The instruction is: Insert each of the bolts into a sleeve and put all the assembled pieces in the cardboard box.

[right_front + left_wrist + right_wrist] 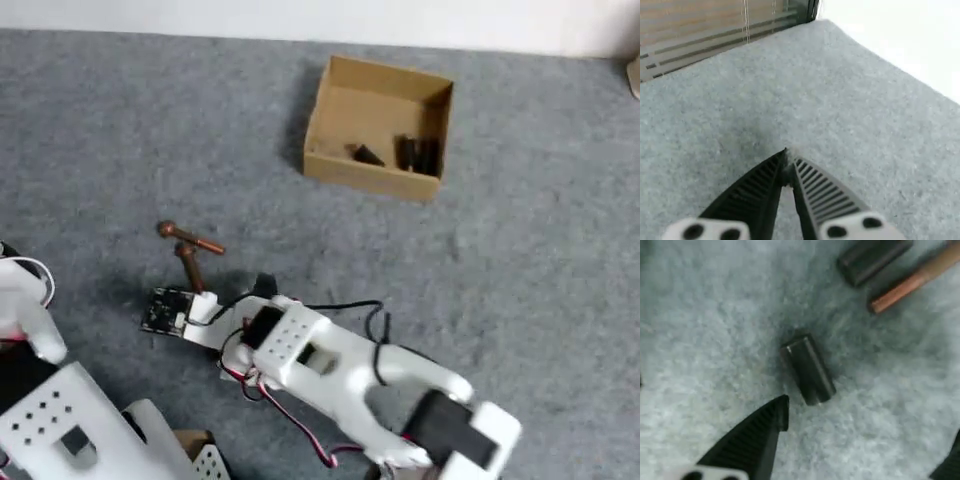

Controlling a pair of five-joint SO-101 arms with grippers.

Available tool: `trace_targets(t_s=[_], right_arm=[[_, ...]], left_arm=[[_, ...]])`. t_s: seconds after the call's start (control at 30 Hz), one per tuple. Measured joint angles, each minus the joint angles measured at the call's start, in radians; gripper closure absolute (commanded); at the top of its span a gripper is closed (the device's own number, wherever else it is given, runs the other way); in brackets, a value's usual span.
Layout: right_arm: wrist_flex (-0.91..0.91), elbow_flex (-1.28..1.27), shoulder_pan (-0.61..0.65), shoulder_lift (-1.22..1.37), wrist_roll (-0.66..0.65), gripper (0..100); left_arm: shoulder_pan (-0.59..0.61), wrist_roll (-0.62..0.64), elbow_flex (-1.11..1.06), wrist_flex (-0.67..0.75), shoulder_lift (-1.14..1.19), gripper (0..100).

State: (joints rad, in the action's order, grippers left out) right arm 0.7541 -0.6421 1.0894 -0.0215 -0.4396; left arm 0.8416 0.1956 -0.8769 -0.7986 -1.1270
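Observation:
Two copper bolts (190,238) (190,266) lie touching on the grey carpet left of centre. The right arm (300,350) leans in from the lower right, its wrist just below them. In the right wrist view, my right gripper (870,435) is open over a short black sleeve (807,369) lying on the carpet. One finger (757,440) sits close beside the sleeve. A second sleeve (872,257) and a bolt's shank (915,277) lie farther off. My left gripper (788,162) is shut on nothing above bare carpet. The cardboard box (330,165) at the back holds dark pieces (415,152).
The left arm (50,400) rests at the lower left corner of the table. A small circuit board (165,312) sits on the right arm's wrist. Grey carpet covers the table, with open room between the bolts and the box.

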Motion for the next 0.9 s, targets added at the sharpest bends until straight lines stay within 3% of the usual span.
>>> trace_targets(t_s=[0.57, 0.63, 0.8, 0.9], right_arm=[[-0.002, 0.172, 0.051, 0.261, -0.009, 56.6], [-0.002, 0.181, 0.055, 0.272, -0.009, 63.6], [-0.002, 0.187, 0.057, 0.278, 0.018, 92.0], [-0.009, 0.195, 0.057, 0.276, 0.021, 97.4]], left_arm=[[0.000, 0.000, -0.002, 0.000, -0.031, 99], [0.000, 0.000, -0.002, 0.000, -0.031, 99], [0.000, 0.000, -0.002, 0.000, -0.031, 99], [0.000, 0.000, -0.002, 0.000, -0.031, 99]])
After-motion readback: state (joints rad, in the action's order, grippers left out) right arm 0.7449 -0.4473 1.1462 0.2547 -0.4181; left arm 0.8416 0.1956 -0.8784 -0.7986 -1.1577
